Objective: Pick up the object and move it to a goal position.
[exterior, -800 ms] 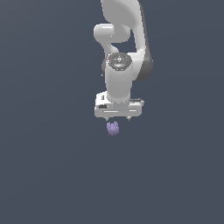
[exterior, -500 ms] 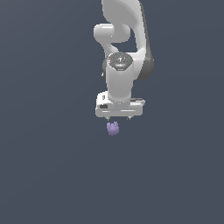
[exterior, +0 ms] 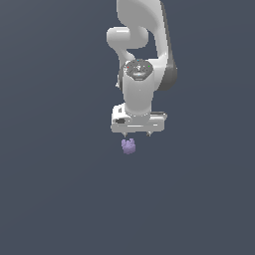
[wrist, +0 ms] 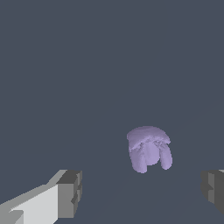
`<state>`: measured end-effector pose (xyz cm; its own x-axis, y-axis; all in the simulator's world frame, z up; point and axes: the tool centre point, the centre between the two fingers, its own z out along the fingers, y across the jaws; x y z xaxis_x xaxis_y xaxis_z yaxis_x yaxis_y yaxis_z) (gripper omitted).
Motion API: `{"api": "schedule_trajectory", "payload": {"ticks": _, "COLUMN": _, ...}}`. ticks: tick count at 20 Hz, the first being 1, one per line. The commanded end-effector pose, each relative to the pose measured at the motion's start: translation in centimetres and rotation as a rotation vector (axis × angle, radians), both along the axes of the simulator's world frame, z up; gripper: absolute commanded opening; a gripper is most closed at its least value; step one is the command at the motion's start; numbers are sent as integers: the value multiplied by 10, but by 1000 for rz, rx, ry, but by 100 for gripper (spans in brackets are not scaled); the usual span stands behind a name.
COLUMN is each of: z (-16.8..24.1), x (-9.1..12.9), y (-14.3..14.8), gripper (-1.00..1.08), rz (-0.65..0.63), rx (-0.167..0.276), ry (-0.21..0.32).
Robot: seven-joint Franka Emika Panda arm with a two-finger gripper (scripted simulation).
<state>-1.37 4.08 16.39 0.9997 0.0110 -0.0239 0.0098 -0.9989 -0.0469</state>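
Note:
The object (exterior: 128, 146) is a small lumpy light-purple blob resting on the dark floor, just below the white hand in the exterior view. The wrist view shows the object (wrist: 148, 148) with its knobbly lobes, ahead of the span between the two grey fingertips (wrist: 70, 194). My gripper (exterior: 137, 134) hangs above it and is open, its jaws spread far wider than the blob. Nothing is held. In the exterior view the fingers are mostly hidden under the hand.
The white arm (exterior: 142, 50) rises from the hand toward the top of the exterior view. A plain dark grey-blue floor (exterior: 60, 189) surrounds the blob.
The hand has moved slightly to the right in the exterior view. The blob has not moved.

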Motion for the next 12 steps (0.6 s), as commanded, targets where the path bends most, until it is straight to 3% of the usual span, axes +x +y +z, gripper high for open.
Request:
{"api": "schedule_trajectory", "payload": {"ticks": 1, "z": -6, "x": -1, "y": -3, "gripper": 100, "rz": 12, "rx": -3, "ry": -1}}
{"api": "schedule_trajectory", "payload": {"ticks": 12, "z": -59, "x": -11, "y": -28, "gripper": 100, "rz": 140, "rx": -36, "ry": -23}}
